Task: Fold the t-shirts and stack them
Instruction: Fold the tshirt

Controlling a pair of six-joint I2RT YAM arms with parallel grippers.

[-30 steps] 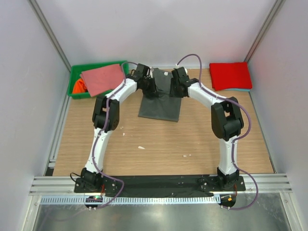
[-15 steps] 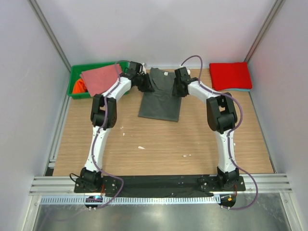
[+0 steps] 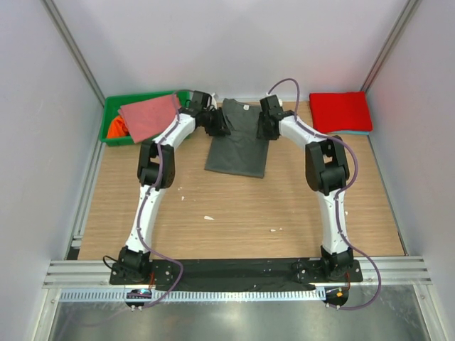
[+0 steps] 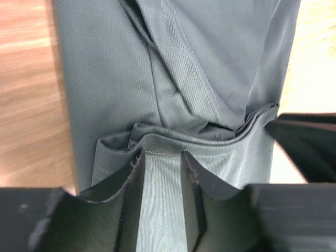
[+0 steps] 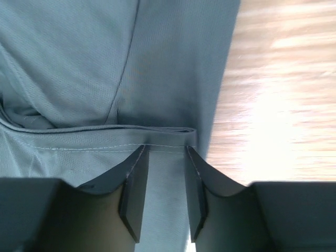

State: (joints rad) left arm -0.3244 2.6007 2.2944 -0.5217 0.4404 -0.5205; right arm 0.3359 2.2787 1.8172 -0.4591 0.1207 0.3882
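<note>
The dark grey t-shirt (image 3: 238, 145) lies flat at the back middle of the table, sides folded in, white neck label at its far end. My left gripper (image 3: 219, 128) is at its far left edge and my right gripper (image 3: 265, 128) at its far right edge. In the left wrist view (image 4: 161, 155) and the right wrist view (image 5: 165, 148) the jaws stand a narrow gap apart. A stitched hem (image 5: 105, 137) crosses each pair of tips, with grey cloth (image 4: 210, 63) showing between them. A folded red shirt (image 3: 340, 111) lies at the back right on a light-blue one (image 3: 359, 132).
The green bin (image 3: 114, 106) stands at the back left. A salmon-pink shirt (image 3: 148, 117) is draped over it and an orange one (image 3: 116, 128) lies inside. Grey walls close the back and both sides. Small white scraps (image 3: 208, 217) lie on the wooden table (image 3: 234, 213).
Both grippers have moved from over the upper part of the grey shirt toward the back and outward to its edges. The neck label is still uncovered. The shirt has barely shifted.
</note>
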